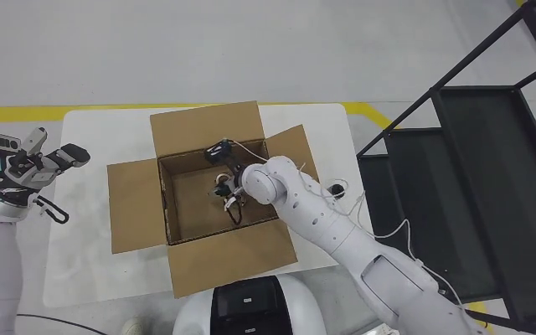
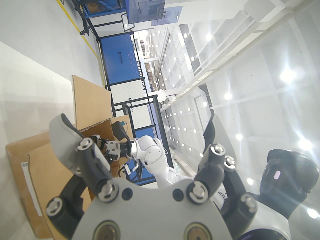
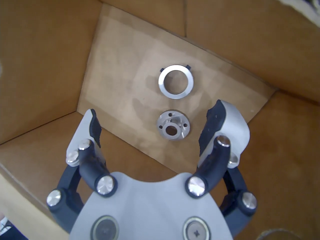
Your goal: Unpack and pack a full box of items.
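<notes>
right gripper spread, empty, inside brown cardboard box | box floor: flat silver metal ring beside round silver flanged hub | left gripper released, empty

The box is matt brown cardboard. The ring is smooth, bright metal, and the flanged hub is duller machined metal. The right claw has rough black pads. The desk is matt white.
</notes>
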Motion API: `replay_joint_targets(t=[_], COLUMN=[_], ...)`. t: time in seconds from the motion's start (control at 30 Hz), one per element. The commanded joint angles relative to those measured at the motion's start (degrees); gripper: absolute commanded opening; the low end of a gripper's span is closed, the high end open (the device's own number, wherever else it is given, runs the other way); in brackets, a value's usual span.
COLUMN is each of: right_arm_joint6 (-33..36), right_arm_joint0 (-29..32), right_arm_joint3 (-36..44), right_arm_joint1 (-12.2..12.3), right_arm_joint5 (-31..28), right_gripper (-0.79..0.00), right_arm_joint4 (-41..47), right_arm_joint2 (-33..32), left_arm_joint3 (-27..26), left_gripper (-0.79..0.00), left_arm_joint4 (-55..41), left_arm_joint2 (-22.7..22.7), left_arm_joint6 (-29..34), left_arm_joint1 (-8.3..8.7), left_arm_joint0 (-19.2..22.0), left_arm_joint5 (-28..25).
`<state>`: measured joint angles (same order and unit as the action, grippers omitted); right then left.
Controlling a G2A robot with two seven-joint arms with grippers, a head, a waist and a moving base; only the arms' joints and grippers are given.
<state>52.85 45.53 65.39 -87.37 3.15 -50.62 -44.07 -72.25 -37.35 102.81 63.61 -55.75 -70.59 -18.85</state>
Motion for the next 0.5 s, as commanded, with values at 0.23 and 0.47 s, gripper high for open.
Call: replay_joint_targets(t=[0.23,0.47], right_arm_joint6=[-2.60,-6.25], right_arm_joint0=[-4.40,-5.71], right_arm_joint3=[-10.68,-14.81], right_arm_joint1=[-2.78,-4.38], right_arm_joint5=[1.82,2.47], right_gripper=[-0.397,-0.437], right_arm_joint4=[2.92,3.43], right_arm_joint2=[2.86,4.23], left_arm_joint3=[0.00,0.00], left_gripper=[0.000,0.000], left_arm_joint4=[0.00,0.00], left_arm_joint2=[0.00,0.00], left_arm_joint6=[0.00,0.00], left_arm_joint1=[0.00,0.00], left_arm_joint0=[0.00,0.00], left_arm_joint5=[0.00,0.00])
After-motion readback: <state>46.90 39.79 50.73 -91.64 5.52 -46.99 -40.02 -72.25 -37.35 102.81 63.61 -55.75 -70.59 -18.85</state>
